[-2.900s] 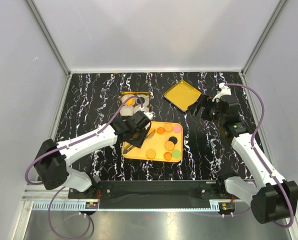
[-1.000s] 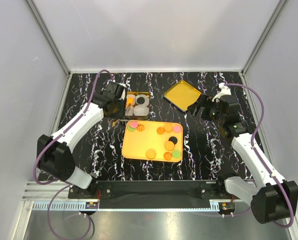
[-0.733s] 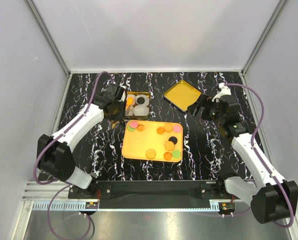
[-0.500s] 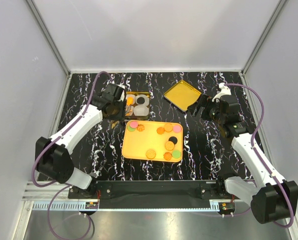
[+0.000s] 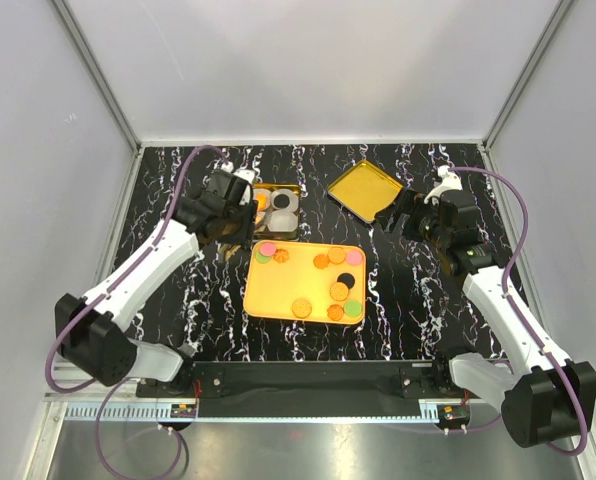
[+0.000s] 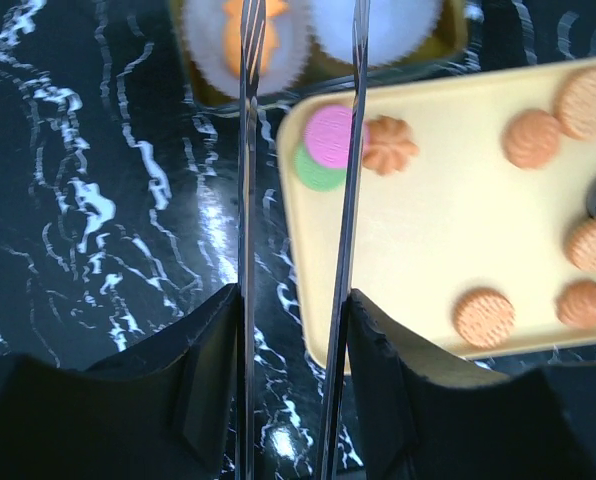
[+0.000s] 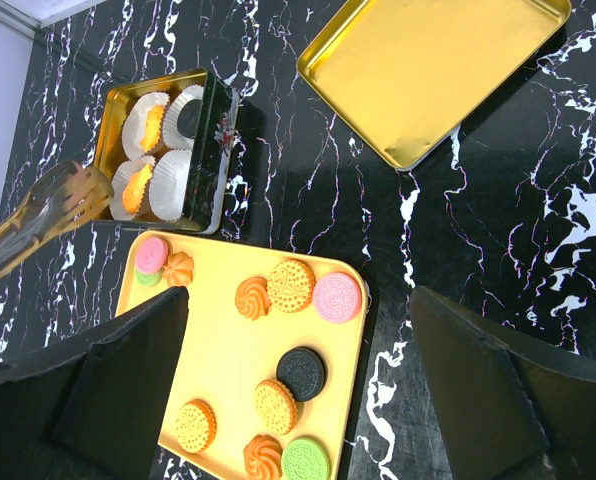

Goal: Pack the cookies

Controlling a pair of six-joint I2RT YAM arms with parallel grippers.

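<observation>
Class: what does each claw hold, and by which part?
The left claw clamps the tongs across both arms, well behind their tips. The right claw holds nothing.

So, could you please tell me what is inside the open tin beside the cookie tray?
The tin holds four white paper cups: two hold orange cookies, one a dark cookie, and the fourth looks empty. Whatever lies under the cups is covered.

White-shelled left arm [image 5: 148, 268] and right arm [image 5: 503, 310] have black joints, black fingers [image 7: 118, 385] and looping purple cables [image 5: 483, 171].
</observation>
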